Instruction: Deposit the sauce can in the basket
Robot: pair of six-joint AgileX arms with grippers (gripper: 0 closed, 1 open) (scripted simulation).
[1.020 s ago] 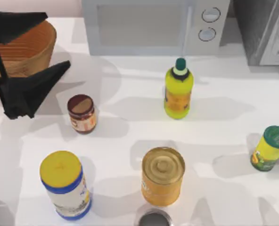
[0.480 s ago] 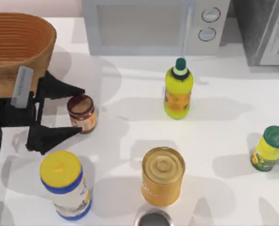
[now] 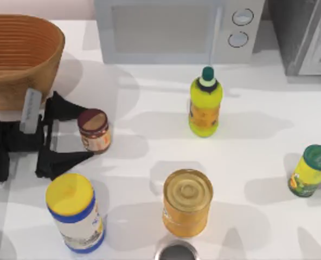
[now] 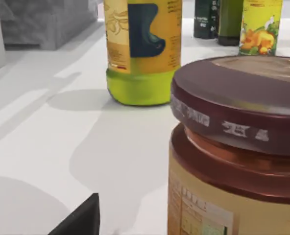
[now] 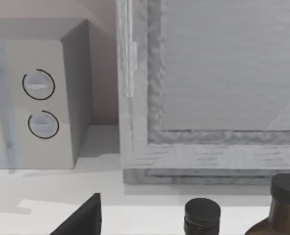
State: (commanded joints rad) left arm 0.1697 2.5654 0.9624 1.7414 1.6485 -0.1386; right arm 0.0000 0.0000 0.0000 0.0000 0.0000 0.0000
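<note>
The small squat brown-lidded sauce can (image 3: 94, 130) stands on the white table (image 3: 149, 141), ungrasped, at 5 o'clock from the light-brown woven wicker basket (image 3: 20, 57); the left gripper (image 3: 74, 131), released, flanks it from 9 o'clock, leaving grasp, lift and deposit undone.

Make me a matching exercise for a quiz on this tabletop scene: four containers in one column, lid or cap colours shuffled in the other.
Things:
1. sauce can
2. canister
3. tin can
4. squeeze bottle

Colours:
A. gold
B. dark green
C. dark brown
D. yellow

Pairs: 1-C, 2-D, 3-A, 4-B
</note>
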